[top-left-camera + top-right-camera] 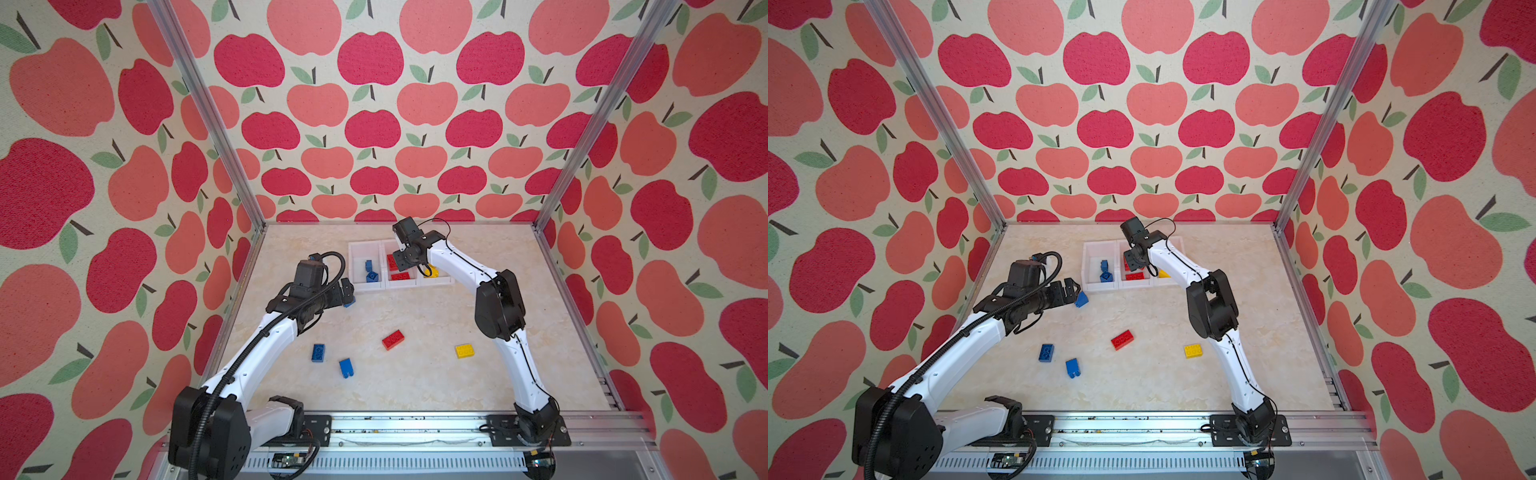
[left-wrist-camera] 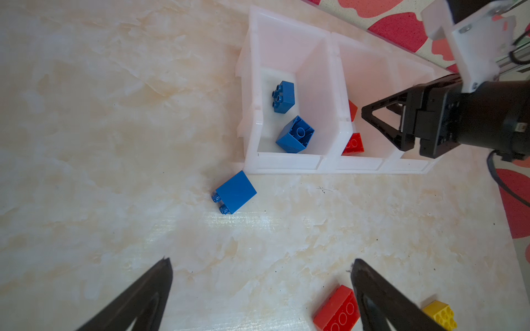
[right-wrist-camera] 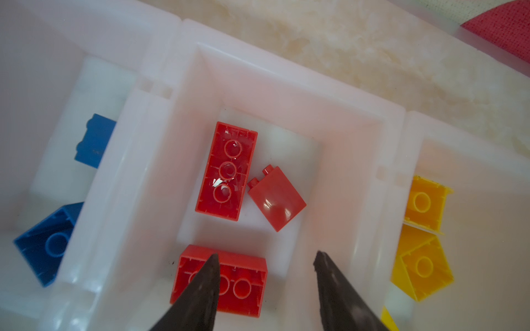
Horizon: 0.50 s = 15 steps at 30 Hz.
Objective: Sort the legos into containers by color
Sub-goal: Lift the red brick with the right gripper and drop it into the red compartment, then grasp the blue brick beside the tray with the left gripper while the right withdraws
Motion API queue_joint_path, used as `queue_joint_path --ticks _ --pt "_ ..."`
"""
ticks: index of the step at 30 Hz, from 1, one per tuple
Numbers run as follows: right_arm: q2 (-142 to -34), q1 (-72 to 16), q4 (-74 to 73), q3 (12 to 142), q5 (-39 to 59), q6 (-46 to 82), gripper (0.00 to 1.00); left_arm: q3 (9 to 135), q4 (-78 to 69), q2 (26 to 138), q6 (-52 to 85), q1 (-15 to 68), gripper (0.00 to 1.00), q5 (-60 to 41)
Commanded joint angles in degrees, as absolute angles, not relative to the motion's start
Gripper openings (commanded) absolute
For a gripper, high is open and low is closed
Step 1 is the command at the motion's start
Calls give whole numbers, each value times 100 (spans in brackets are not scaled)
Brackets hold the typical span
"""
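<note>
Nearest, four legos [image 1: 393, 339] lie loose on the table [image 1: 415, 386]. Left gripper [image 2: 261, 260], jaws spread empty, faces a blue brick [image 2: 235, 192] beside the containers [image 2: 286, 160]: likely the next grasp. Farthest, right gripper [image 3: 265, 254] hangs parted and empty over the middle bin [image 3: 344, 177] of reds.

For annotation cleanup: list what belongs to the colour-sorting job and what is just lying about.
Job: three loose blue bricks, loose red brick, loose yellow brick, sorted bricks, white bins.
Lying about: apple-print walls, aluminium frame posts, base rail.
</note>
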State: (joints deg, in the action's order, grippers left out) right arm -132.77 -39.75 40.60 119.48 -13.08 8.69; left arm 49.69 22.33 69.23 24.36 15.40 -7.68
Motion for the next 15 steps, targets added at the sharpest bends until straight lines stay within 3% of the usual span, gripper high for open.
queue_joint_path --ticks 1,15 --pt "-12563 -4061 4153 11555 -1292 973 58 5268 2762 7151 2315 1504 99 -518" --pt "-10468 -4166 3623 9042 -1230 1254 63 6209 3516 8792 3197 1944 96 367"
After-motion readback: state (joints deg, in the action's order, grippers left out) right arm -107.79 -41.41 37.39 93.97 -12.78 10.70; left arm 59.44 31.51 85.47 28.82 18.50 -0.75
